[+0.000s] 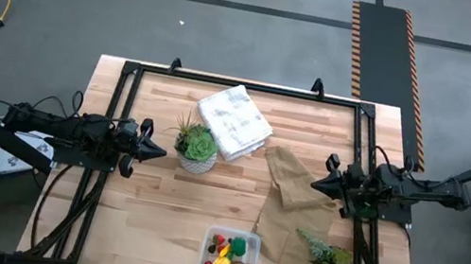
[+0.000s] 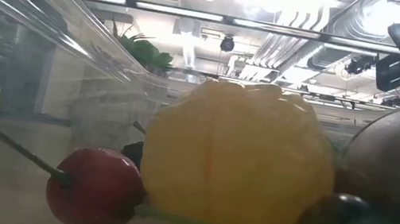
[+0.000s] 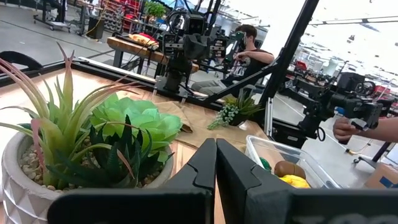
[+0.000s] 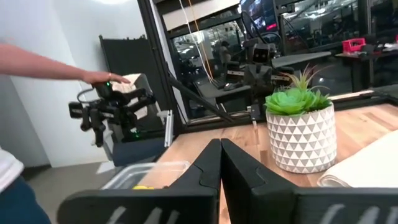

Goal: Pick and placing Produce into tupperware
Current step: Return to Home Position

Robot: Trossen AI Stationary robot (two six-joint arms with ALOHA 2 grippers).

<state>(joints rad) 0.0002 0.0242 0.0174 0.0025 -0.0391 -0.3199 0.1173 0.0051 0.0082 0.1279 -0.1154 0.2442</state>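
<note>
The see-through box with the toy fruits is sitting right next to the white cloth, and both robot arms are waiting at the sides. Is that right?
Not quite. In the high view the clear box with the toy fruits sits beside the brown paper bag; the white cloth lies across the table from it. The left gripper and right gripper do wait at the sides.

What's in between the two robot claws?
In the high view, a potted succulent and the brown paper bag lie between the left gripper and the right gripper.
</note>
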